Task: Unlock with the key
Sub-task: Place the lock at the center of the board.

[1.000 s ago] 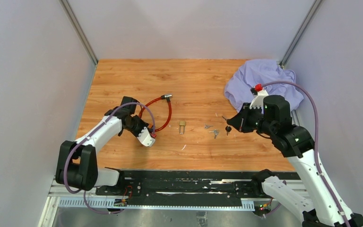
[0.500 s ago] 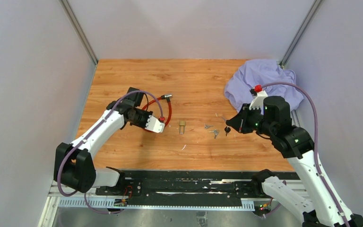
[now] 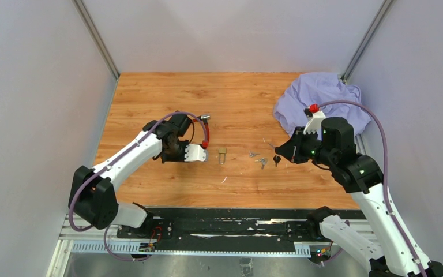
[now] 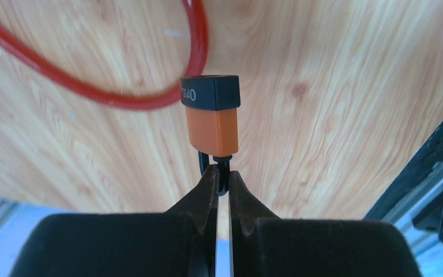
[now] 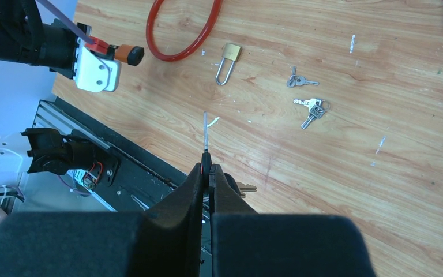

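Note:
My left gripper (image 4: 221,173) is shut on a black tab at the end of an orange-and-black lock body (image 4: 210,115), separate from a red cable lock (image 4: 196,52). It holds the body just above the wood, left of centre in the top view (image 3: 203,144). My right gripper (image 5: 207,167) is shut on a black-headed key (image 5: 206,135), its blade pointing forward; a second key (image 5: 246,187) hangs beside it. In the top view the right gripper (image 3: 280,152) is right of centre, well apart from the lock. The lock body also shows in the right wrist view (image 5: 128,55).
A small brass padlock (image 3: 222,154) lies between the grippers. Two bunches of loose silver keys (image 3: 254,154) (image 3: 262,163) lie to its right. A crumpled purple cloth (image 3: 317,101) sits at the back right. The cable's metal end (image 3: 204,118) lies behind the left gripper.
My left gripper has lifted the lock body a little. The right gripper with the key has barely moved.

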Controlling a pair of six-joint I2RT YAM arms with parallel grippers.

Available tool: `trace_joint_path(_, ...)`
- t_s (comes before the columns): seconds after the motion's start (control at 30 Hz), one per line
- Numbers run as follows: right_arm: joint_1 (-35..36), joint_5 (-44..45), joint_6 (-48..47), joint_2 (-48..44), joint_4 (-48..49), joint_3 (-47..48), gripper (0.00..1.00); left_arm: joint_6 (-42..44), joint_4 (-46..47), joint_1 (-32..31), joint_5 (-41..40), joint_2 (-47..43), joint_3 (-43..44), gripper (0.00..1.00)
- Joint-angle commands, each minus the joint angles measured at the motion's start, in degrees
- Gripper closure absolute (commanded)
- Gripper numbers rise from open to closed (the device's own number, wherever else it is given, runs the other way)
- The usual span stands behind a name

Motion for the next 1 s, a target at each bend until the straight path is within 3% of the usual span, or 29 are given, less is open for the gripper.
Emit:
trace_joint_path(0.0, 0.91, -1.34, -0.97, -0.89, 0.6, 0.19, 0.99, -6.7, -6.16, -3.05, -18.36, 2.69, 3.21, 1.0)
trace_joint_path(0.23, 0.91, -1.66, -1.55, -1.7, 0.38, 0.78, 0.99, -9.76, -12.16, -7.23, -30.85, 8.14, 0.23, 1.0)
trace_joint_path(0.47, 0.91, -1.23, -1.53, -2.94, -0.04, 0.87, 0.99, -11.68, -19.96, -11.9, -30.01, 15.9, 0.71, 1.0)
trace_joint_path(0.97, 0.91, -0.7, -0.76, -2.99, 0.09, 1.68, 1.0, -12.06, -21.53, -15.34, -27.17, 28.87, 5.58, 0.98)
